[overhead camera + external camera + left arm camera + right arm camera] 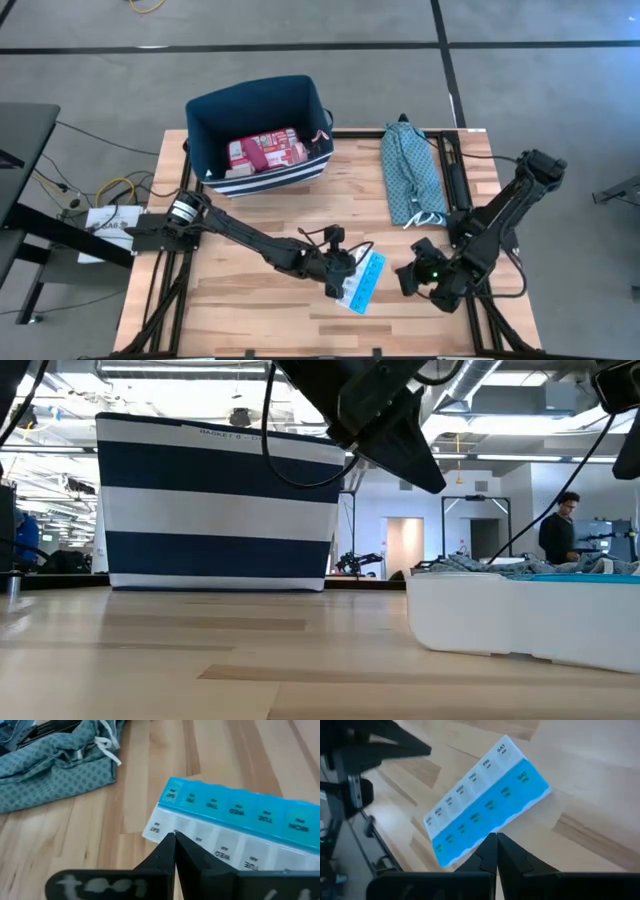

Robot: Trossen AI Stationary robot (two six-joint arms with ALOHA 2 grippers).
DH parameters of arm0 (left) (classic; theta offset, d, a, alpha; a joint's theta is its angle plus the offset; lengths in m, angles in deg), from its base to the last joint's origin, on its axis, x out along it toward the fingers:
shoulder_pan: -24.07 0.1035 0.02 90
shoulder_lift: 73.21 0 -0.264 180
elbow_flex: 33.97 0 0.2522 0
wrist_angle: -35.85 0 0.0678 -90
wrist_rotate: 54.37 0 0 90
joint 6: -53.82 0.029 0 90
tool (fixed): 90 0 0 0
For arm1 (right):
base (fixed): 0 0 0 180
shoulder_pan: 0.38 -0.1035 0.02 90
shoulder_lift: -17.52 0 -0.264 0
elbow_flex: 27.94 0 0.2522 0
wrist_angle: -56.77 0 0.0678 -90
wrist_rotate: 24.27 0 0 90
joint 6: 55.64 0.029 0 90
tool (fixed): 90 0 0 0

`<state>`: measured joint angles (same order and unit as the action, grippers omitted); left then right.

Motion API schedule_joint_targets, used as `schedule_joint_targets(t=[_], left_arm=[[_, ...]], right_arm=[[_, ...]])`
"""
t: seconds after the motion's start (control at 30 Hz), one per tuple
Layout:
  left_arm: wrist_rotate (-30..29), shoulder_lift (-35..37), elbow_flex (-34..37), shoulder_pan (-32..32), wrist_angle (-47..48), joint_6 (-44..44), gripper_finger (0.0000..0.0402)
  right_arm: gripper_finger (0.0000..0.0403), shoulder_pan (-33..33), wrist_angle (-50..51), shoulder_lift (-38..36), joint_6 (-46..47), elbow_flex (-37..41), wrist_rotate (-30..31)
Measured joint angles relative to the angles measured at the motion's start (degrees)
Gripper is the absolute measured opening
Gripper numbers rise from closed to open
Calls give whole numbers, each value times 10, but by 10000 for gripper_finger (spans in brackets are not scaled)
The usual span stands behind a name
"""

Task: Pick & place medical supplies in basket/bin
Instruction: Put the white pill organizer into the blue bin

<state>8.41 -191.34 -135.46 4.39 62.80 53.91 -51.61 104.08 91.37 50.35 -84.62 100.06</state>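
Note:
The light-blue and white pill organizer (362, 282) lies flat on the table near its near edge, and it also shows in the low view (500, 622). My left gripper (342, 278) hangs shut just above the organizer's left end (200, 827), clear of the table in the low view (432, 482). My right gripper (408, 278) is shut too, a little to the organizer's right (485, 810). The navy striped bin (212, 120) stands at the far left and holds the red-and-white first-aid case (265, 152). The other supplies in view are in the bin too.
A teal patterned cloth bundle (412, 172) lies along the far right of the table, beside a dark bar (452, 170). Bare wood lies between the bin and the organizer. A person (560, 528) stands in the room behind.

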Motion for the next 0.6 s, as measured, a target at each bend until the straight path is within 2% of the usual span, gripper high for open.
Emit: schedule_joint_targets(t=[0.23, 0.43, 0.6], left_arm=[[0, 0, 0, -13, -1, 20, 0], [-7, 0, 0, -18, -13, 18, 0], [-32, 0, 0, -17, -12, 16, 0]], right_arm=[[0, 20, -41, 32, 7, 0, -20], [0, 66, -52, 81, 3, 0, -150], [6, 92, -174, 94, -80, 0, -185]])
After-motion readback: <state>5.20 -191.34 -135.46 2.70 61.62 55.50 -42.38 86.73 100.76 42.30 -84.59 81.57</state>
